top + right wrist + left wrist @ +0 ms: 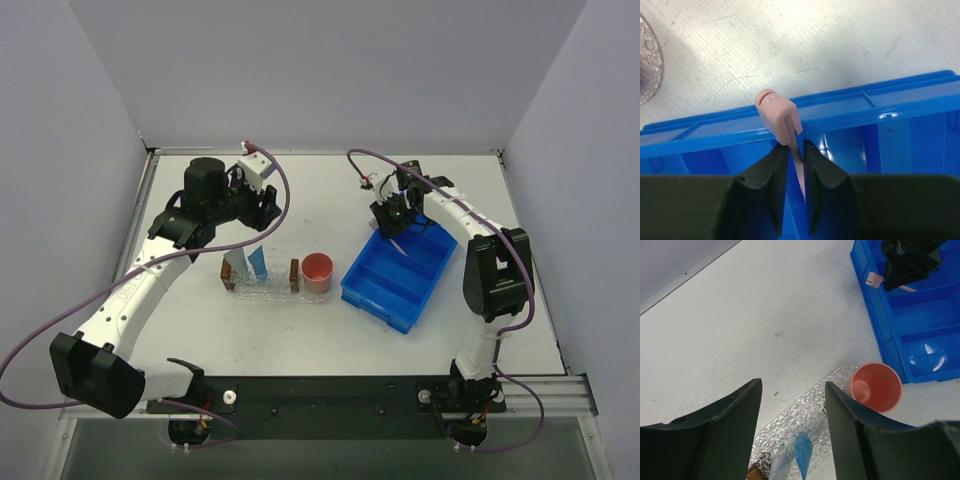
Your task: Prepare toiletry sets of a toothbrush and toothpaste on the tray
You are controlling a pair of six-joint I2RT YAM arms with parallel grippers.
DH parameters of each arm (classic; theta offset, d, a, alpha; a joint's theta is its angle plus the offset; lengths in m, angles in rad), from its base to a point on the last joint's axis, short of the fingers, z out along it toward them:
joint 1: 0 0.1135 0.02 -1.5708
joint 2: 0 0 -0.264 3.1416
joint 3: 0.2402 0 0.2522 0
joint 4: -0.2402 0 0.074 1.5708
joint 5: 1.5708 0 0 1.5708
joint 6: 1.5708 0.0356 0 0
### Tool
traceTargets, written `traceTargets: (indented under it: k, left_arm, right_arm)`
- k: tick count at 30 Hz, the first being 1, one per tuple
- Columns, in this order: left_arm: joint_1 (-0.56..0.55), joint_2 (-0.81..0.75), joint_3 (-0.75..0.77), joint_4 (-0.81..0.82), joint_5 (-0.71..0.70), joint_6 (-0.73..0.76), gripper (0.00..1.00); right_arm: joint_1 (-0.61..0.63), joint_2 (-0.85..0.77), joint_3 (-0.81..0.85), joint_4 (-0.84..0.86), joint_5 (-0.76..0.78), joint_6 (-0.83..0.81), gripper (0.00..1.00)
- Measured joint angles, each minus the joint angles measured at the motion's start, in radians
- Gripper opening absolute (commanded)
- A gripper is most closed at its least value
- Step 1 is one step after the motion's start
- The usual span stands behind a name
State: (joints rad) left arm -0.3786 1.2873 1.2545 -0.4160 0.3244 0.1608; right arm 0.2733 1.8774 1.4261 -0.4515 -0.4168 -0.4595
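Top external view showed two arms, one clear bumpy oval tray (pixel 262 290), one blue divided bin (pixel 400 278) to its right and one pink cup (pixel 317 271) at the tray's right end, just beside the bin. Two toothpaste tubes stood side by side on the tray: a light blue tube (pixel 258 263) and, to its left, a whitish-grey tube (pixel 237 267). Two small brown blocks (pixel 294 274) flanked them, too small to identify.

One toothbrush (pixel 778 112) was in play. The right gripper (pixel 795 150) had its fingers closed narrowly on the thin pink stem, holding it over the bin's far-left part. The rounded, notched pink head stood clear above the fingertips. The rest of the handle showed below the fingers, and from above it was plain to make out against the blue bin.

The left gripper (pixel 792 390) hung over the bare table behind the tray with its jaws wide apart and nothing between them. Its wrist view cut off the lower ends of both tubes and all but a corner of one brown block. The bin's near end also ran out of that frame.
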Motion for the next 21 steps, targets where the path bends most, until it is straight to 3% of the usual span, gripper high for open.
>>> traceTargets:
  k: [7, 21]
  left_arm:
    - [0.000, 0.000, 0.000, 0.000, -0.001, 0.000, 0.63]
    - [0.000, 0.002, 0.000, 0.013, 0.000, -0.019, 0.63]
  right_arm:
    - [-0.005, 0.000, 0.000, 0.006, 0.001, -0.018, 0.05]
    - [-0.006, -0.030, 0.028, -0.011, 0.037, -0.052, 0.04]
